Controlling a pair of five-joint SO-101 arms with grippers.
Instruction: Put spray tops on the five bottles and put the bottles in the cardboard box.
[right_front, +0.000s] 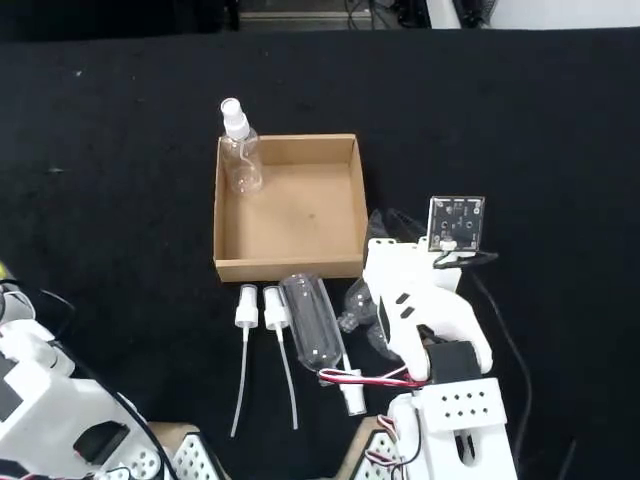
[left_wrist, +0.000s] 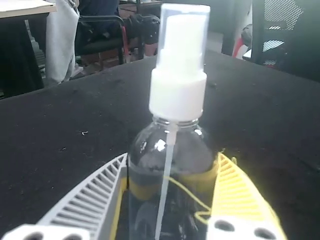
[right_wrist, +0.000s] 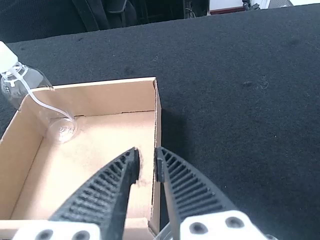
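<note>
Cardboard box (right_front: 290, 268): one capped spray bottle (right_front: 240, 150) stands in its far left corner. A second capped bottle (left_wrist: 177, 85) is clenched in the left gripper (left_wrist: 171, 165), judged ready for boxing. Two spray tops (right_front: 246, 300) and a bare bottle (right_front: 312, 320) lie by the box's near wall. Another bottle (right_front: 356, 300) is half hidden under the right arm (right_front: 420, 310). The right gripper (right_wrist: 146, 160), over the box's corner, is a slit apart and grasps nothing.

Black counter (right_front: 520, 120) is carrying the cardboard box (right_front: 290, 268) around the middle. Just in front of the box's near wall, a spray top (right_front: 246, 305) and a second spray top (right_front: 276, 308) are lying side by side, tubes trailing toward the arms, with a capless bottle (right_front: 312, 320) lying on its side right beside them.
</note>
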